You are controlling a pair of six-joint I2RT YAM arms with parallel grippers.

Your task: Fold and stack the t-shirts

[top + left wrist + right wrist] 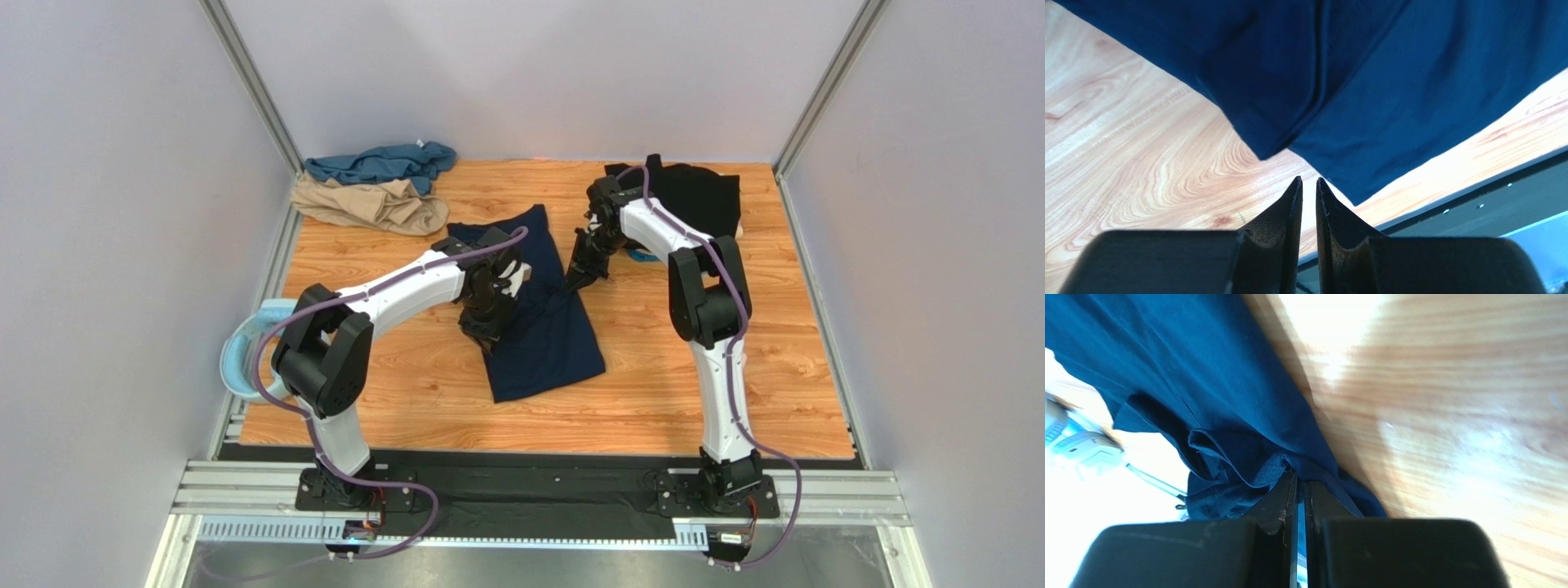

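A dark navy t-shirt [546, 325] lies partly folded on the middle of the wooden table. My left gripper [488, 328] hovers over its left edge. In the left wrist view the left gripper [1309, 180] has its jaws a narrow gap apart with nothing between them, and the navy t-shirt [1389, 86] hangs in a folded corner just past the tips. My right gripper [577, 276] is at the middle of the shirt's right edge. The right gripper [1300, 474] is shut on a bunched edge of the navy t-shirt [1198, 398]. A black t-shirt [699, 196] lies at the back right.
A teal t-shirt [380, 163] and a tan t-shirt [374, 206] lie crumpled at the back left corner. A pale blue plastic ring [239, 355] sits off the table's left edge, beside the left arm's elbow. A black rail [1475, 196] runs along the table's edge.
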